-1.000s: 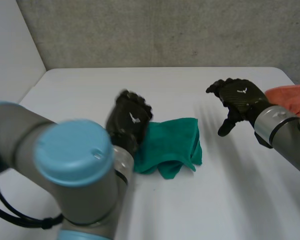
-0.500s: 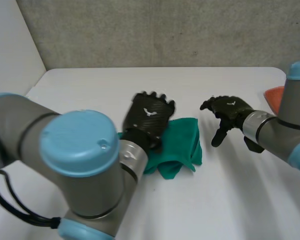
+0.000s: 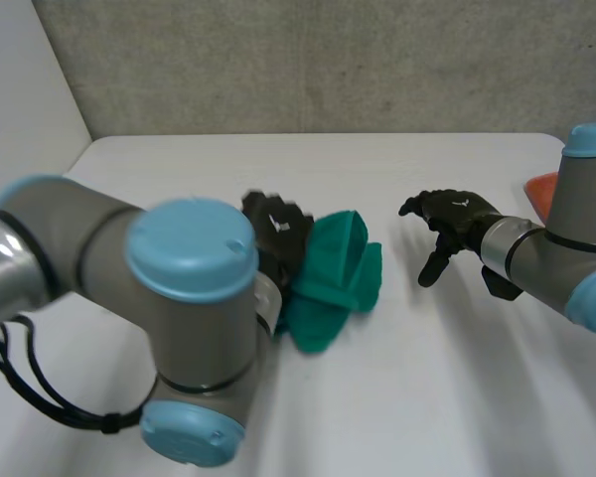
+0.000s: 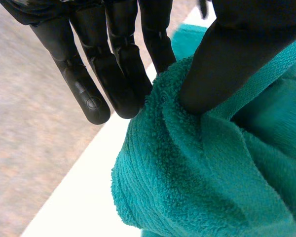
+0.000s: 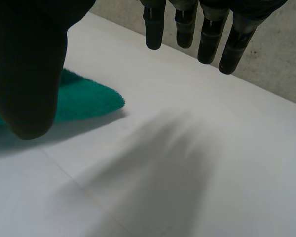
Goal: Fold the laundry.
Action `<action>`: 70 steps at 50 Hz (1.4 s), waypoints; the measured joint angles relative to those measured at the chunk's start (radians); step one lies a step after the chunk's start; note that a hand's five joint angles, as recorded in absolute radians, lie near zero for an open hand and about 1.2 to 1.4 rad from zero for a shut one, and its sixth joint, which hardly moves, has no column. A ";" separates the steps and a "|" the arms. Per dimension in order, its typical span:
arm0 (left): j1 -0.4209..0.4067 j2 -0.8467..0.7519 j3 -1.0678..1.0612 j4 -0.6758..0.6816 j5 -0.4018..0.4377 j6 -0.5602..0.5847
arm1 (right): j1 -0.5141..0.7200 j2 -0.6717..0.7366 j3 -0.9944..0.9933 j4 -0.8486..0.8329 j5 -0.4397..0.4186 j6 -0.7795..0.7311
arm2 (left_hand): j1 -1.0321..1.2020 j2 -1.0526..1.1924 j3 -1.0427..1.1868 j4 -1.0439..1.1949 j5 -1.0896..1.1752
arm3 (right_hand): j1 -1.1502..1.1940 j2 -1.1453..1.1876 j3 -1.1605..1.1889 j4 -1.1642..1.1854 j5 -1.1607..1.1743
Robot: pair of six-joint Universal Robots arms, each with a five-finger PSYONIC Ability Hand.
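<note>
Left wrist view: left hand pinching teal towel; head view: right hand spread, nr towel.

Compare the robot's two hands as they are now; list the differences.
The left hand pinches a fold of the green towel between thumb and fingers; the right hand holds nothing, its fingers relaxed. The left hand is against the green towel; the right hand hangs over bare table, apart from it. Both are black.
</note>
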 measured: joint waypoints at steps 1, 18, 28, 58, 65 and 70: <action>0.014 0.044 -0.001 0.001 0.001 0.002 | 0.001 -0.006 0.000 0.013 0.001 0.015 | 0.000 0.001 0.008 0.000 0.000 | 0.000 0.000 0.000 0.000 0.000; 0.054 0.241 0.006 0.007 0.055 -0.004 | 0.032 -0.006 0.019 0.157 -0.111 0.450 | 0.000 0.001 0.009 0.000 0.000 | 0.000 0.000 0.000 0.000 0.000; 0.052 0.237 -0.005 0.006 0.051 -0.010 | 0.183 0.030 0.014 -0.006 -0.105 0.673 | 0.000 0.003 0.011 0.001 0.000 | 0.032 0.028 0.031 0.028 0.027; 0.363 0.366 -0.158 0.022 0.131 -0.220 | 0.081 -0.225 -0.091 -0.145 0.058 -0.121 | 0.038 0.006 0.015 0.004 0.028 | 0.770 0.953 0.975 0.956 0.925; 0.439 0.309 -0.206 0.033 0.208 -0.252 | 0.112 -0.185 -0.065 -0.074 0.046 -0.127 | 0.038 0.006 0.015 0.005 0.028 | 0.769 0.953 0.975 0.956 0.925; 0.486 0.266 -0.260 0.034 0.219 -0.244 | 0.145 -0.145 0.004 0.043 0.021 -0.177 | 0.038 0.006 0.015 0.005 0.028 | 0.769 0.953 0.975 0.956 0.925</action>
